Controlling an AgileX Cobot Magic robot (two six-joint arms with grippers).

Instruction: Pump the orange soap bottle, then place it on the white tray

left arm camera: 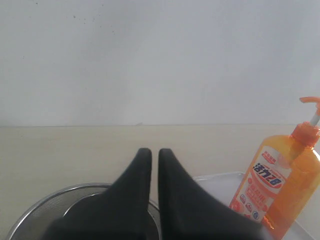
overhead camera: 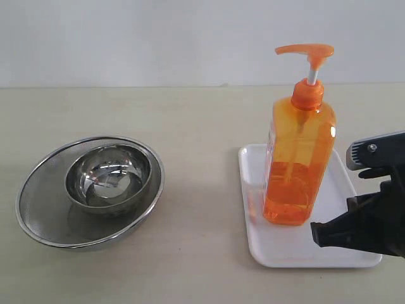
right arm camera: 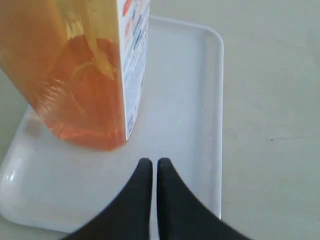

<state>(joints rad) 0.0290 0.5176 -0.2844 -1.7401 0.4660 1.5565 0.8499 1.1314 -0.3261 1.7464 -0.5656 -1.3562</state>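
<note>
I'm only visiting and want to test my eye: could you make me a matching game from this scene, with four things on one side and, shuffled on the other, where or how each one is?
Things:
1. orange soap bottle
2. small steel bowl
3. right gripper
4. white tray

Place or state:
A. shut, holding nothing, tips over the tray
B. nested inside the larger mesh bowl
C. standing upright on the tray
D. lying flat on the table, under the bottle

Pairs: 1-C, 2-B, 3-A, 4-D
</note>
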